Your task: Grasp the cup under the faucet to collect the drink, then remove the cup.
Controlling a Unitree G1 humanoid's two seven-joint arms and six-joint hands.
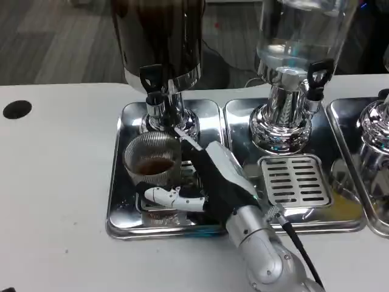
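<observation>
The right hand has its fingers open around the ribbed cup (some brown drink inside) under the dark dispenser's faucet, on the steel tray

Single head view, mounted high on the robot, looking steeply down and forward over the white table. Close range: the shiny steel drip tray sits mid-frame, the dark-filled drink dispenser and clear glass dispenser are cropped at the top edge. The silver right forearm enters from bottom right, nearest the lens. Grey floor shows beyond the table's far edge.
</observation>
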